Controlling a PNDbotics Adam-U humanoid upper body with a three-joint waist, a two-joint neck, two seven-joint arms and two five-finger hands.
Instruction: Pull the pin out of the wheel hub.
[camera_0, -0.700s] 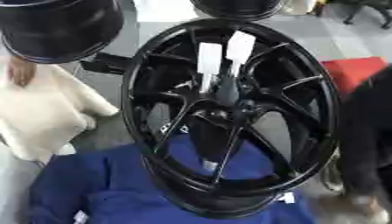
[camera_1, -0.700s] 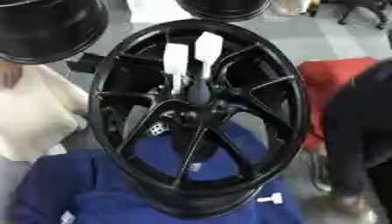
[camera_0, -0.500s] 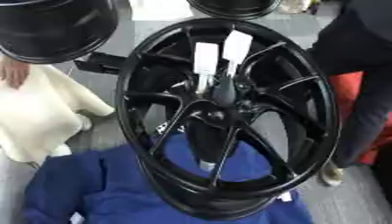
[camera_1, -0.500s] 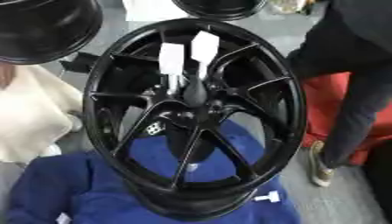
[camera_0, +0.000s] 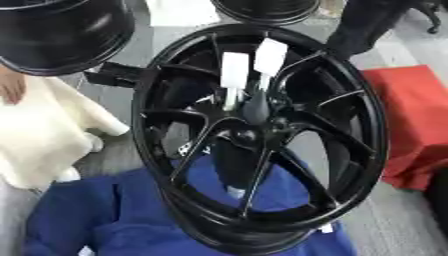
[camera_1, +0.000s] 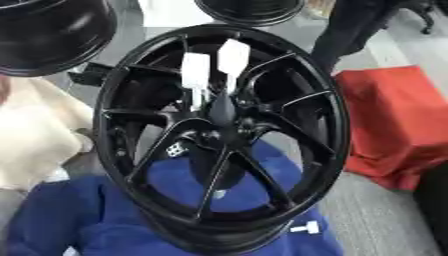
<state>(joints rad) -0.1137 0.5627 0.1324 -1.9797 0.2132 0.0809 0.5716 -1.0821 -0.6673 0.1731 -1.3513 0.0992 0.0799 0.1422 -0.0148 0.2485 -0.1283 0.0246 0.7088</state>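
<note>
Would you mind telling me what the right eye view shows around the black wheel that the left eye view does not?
Only the right eye view shows a small white piece clear of the wheel's lower right rim; in the left eye view only a sliver of it shows there. Only the left eye view shows a person's hand on the cream cloth. Both show the black wheel on blue cloth, two white tags near its hub, and red fabric. No robot hand is visible.

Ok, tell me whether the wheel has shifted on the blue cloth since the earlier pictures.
No. The wheel stands where it was, its lower rim over the blue cloth, the red thing beside it.
</note>
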